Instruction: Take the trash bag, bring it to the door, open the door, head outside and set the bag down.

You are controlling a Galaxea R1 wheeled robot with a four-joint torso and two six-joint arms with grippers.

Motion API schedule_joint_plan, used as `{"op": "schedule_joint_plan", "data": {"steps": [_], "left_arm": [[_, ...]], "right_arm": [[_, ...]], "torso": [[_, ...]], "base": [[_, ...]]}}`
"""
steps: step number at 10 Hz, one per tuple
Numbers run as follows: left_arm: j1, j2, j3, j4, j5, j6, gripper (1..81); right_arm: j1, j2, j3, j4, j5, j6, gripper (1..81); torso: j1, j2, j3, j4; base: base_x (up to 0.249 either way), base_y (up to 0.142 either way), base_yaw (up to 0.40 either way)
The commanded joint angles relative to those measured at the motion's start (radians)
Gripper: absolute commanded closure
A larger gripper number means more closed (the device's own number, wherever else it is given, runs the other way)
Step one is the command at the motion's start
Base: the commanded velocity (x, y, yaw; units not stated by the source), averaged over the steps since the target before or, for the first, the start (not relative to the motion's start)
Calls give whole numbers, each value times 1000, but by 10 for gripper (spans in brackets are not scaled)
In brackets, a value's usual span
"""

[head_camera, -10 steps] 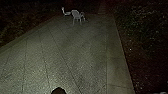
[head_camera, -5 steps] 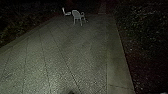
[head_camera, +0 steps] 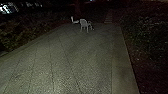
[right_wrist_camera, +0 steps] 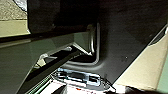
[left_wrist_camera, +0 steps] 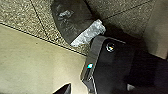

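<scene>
Trash bag [left_wrist_camera: 72,18], dark with a pale crinkled part, is showing against the speckled paving [left_wrist_camera: 18,12] near the robot's black body [left_wrist_camera: 115,65]; I am not managing to tell how far the jaws are parting or whether they are holding anything.

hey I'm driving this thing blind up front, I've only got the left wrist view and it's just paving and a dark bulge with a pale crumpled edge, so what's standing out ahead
Observer: A white chair stands near the far end of the paving.
Operator: Just the one?
Observer: No, a second white seat shows just left of it in the head view.
Operator: And past them?
Observer: Pale bars, perhaps steps, beyond the paving's far end, to the right of both seats.
</scene>
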State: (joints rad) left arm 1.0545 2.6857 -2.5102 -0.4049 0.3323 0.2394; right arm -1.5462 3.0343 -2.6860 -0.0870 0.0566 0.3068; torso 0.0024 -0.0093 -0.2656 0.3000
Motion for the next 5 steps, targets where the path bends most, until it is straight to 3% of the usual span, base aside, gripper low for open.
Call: {"op": "schedule_joint_plan", "data": {"steps": [1,5], "left_arm": [[71,72,-35,92,-45,28,10],[249,145,-35,247,-188,26,10]], "right_arm": [[22,40,26,-10,-52,-2,10],[22,33,26,-8,-37,3,10]], "torso": [[0,0,95,-27],[-1,-1,224,-47]], "base": [[0,0,0],[0,0,0]]}}
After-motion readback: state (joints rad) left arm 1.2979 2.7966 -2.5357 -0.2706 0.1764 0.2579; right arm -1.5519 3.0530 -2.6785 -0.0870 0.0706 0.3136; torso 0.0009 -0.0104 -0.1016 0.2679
